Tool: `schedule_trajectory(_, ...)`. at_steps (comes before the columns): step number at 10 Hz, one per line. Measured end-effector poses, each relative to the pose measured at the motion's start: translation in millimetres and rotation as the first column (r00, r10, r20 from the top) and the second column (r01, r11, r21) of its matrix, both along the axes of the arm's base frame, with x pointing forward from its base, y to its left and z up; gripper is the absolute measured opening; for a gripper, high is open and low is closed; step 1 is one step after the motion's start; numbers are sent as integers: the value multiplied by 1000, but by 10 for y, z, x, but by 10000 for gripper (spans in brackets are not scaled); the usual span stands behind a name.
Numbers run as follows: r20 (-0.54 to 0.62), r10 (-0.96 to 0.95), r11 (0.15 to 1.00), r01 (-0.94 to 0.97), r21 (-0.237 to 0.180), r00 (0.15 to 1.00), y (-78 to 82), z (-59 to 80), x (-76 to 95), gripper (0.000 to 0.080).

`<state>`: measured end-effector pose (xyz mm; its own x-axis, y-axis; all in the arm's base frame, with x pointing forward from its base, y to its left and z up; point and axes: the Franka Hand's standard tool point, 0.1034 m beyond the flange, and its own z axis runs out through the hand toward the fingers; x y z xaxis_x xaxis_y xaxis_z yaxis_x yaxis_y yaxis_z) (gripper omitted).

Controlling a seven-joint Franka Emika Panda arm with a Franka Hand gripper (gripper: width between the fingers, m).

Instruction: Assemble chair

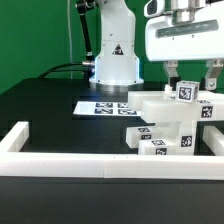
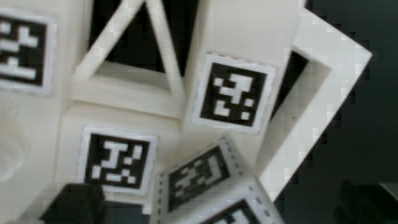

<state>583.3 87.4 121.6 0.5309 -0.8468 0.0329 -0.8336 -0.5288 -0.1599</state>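
Observation:
The chair is a cluster of white blocky parts with black-and-white tags at the exterior view's right, stacked and joined on the black table. A small tagged piece stands highest on the cluster. My gripper hangs right above that piece, open, its fingers spread to either side and touching nothing. In the wrist view the tagged white parts fill the picture, with a framed opening among them. The gripper shows there only as dark fingertips at the edge, wide apart.
The marker board lies flat on the table beside the arm's white base. A long low white border rail runs along the front and up the exterior view's left. Green backdrop behind.

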Motion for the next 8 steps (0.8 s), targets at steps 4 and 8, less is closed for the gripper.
schedule_trajectory(4, 7, 352, 934, -351, -68, 936, -78, -2, 11, 648)
schedule_trajectory(8, 8, 349, 935, -348, -67, 937, -83, -2, 12, 280)
